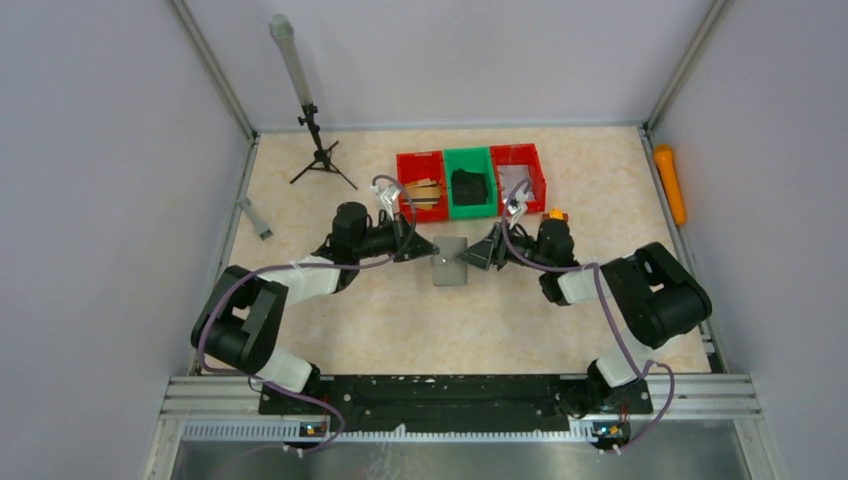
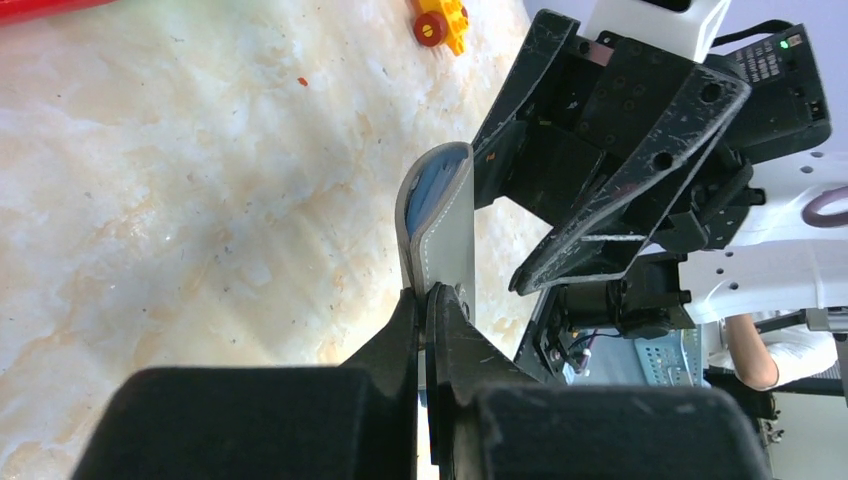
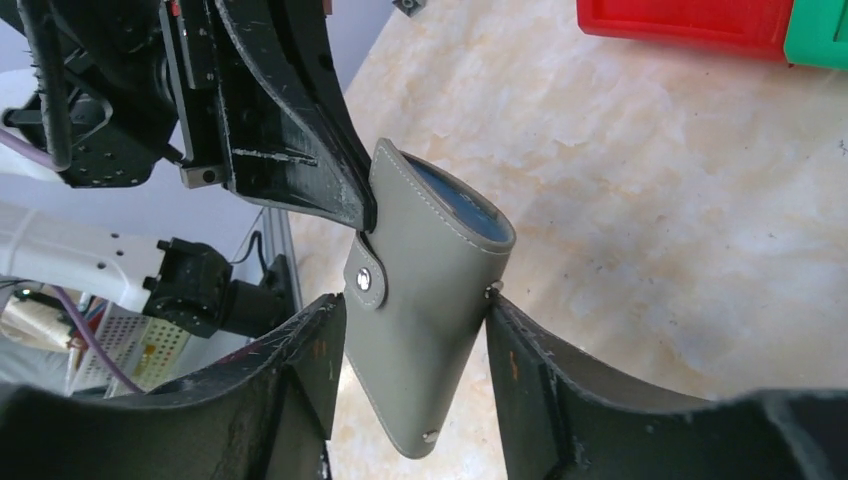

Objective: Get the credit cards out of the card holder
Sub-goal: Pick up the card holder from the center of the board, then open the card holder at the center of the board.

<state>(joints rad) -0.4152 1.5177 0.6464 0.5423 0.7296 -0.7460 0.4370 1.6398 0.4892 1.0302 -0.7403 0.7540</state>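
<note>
A beige marbled tabletop, walled in grey, lies under a flat grey stitched card holder that is held upright off the surface, just in front of the green plastic bin and between two black claws. The left gripper is clamped tight on the holder's edge next to the snap tab, with the grey cover pinched between its fingers. The right gripper stands spread, one finger on either side of the holder. Whether either finger presses on it cannot be told.

The holder looks light and thin. Its cover seems pliant enough to bow and smooth enough to slip, so a firm pinch on the stitched border appears the safest hold while the tab, which looks fastened, is popped. A blue-silver lining shows at the holder's upper end, but no credit cards can be made out there.

The green plastic bin carries a black boxy object. The red bin to its left holds pale wooden-looking pieces. The red bin to its right holds something grey and white, too small to name.
</note>
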